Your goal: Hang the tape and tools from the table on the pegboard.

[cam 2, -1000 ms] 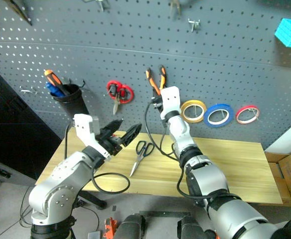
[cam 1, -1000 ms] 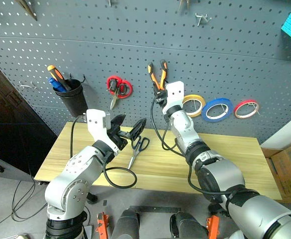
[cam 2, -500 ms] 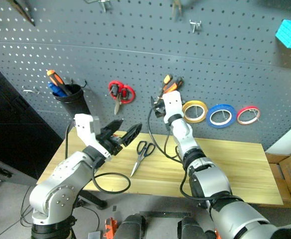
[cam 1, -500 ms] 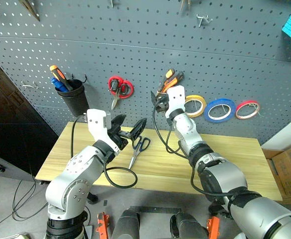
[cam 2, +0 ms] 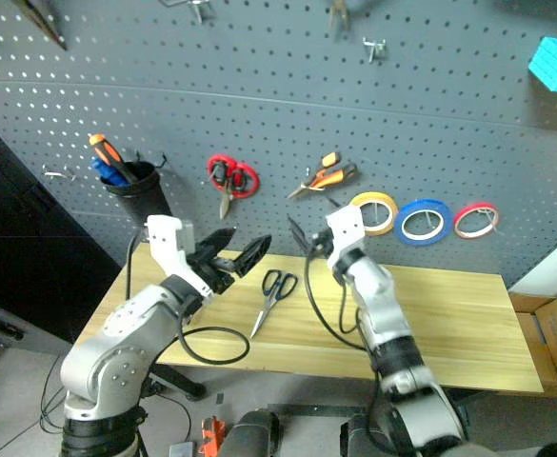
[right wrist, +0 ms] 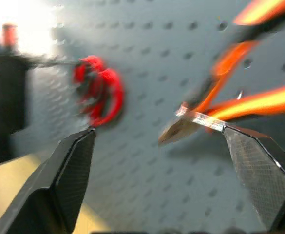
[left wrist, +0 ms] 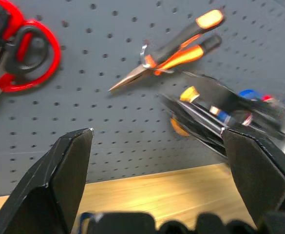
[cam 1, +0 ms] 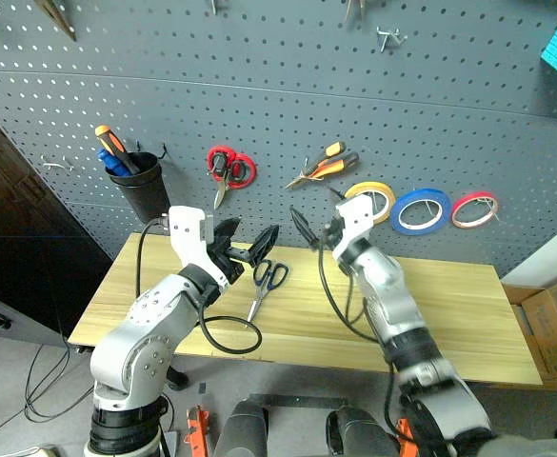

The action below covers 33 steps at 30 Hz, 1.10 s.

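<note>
Now both wide apart, empty: left gripper (cam 1: pixel 248 244), right gripper (cam 1: pixel 314 227).

Right gripper (cam 1: pixel 312 227) let go of pliers (cam 1: pixel 322 165), drew back toward 6 o'clock; pliers swung sideways on pegboard (cam 1: pixel 259 105) hook, nose toward 8 o'clock.

Red-handled scissors (cam 1: pixel 225 168); black cup (cam 1: pixel 143 188)

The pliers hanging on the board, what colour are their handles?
Orange and black; the pliers show best in the left wrist view.
</note>
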Motion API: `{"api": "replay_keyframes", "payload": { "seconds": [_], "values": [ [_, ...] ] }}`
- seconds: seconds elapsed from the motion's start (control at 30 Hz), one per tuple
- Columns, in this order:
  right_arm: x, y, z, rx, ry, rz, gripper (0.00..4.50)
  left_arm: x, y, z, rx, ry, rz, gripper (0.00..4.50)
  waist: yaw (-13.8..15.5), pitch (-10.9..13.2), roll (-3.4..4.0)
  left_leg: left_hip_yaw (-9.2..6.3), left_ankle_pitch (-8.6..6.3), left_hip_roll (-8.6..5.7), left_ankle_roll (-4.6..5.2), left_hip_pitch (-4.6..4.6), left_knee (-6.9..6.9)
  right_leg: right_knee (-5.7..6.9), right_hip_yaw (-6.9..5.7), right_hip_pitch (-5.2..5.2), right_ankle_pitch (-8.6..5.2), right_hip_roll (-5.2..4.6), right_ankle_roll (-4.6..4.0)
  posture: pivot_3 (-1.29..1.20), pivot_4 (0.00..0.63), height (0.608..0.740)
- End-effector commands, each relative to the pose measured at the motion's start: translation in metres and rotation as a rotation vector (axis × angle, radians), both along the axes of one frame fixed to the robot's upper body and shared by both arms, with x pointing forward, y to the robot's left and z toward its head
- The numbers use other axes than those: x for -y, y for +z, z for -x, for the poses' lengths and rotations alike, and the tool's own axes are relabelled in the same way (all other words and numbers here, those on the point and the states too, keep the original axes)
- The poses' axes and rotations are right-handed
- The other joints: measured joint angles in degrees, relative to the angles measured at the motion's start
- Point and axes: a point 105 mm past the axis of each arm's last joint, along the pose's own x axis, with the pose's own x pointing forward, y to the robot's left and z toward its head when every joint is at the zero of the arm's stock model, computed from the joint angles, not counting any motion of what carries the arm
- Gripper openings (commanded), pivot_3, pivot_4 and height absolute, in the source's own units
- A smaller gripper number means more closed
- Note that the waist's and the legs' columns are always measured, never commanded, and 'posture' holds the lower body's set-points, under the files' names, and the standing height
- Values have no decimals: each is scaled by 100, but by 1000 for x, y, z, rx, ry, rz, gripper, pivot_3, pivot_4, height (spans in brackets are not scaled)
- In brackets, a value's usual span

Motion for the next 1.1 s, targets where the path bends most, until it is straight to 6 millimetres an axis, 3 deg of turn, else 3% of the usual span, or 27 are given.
{"api": "replay_keyframes", "payload": {
  "seconds": [0.03, 0.3, 0.57, 0.8, 1.1],
  "values": [
    [0, 24, 16, 19, 64, -5, 4474, 3, 7, -7, 37, -1, -33, 4500, -50, 2, 3, 3, 0, 0, 0, 2, 4, 3, 3, 0, 0, 0, 1, 177, 114, 740],
    [2, 23, 50, -32, 311, 183, 4474, -22, -44, -39, -121, 151, -253, 4500, -198, 15, 25, 8, 4, 1, 6, 14, 3, 0, 7, 4, 3, 1, -4, 119, 145, 740],
    [12, -9, 62, -107, 432, 389, 4474, -31, -107, -58, -313, 230, -419, 4500, -225, 65, 49, 10, 1, -1, 10, 0, 2, -11, 9, -2, -1, 1, 2, 79, 180, 740],
    [21, -31, 80, -92, 538, 584, 4474, -42, -161, -32, -561, 214, -454, 4500, -337, 287, 48, 10, 0, 0, 11, -5, 4, -7, 12, -8, -3, 0, 6, 29, 245, 740],
    [23, -29, 84, -82, 568, 613, 4474, -38, -183, -16, -670, 140, -470, 4500, -442, 510, 76, 7, 0, -3, 11, -13, 2, 0, 14, -18, -7, -4, 15, -2, 291, 740]
  ]
}}
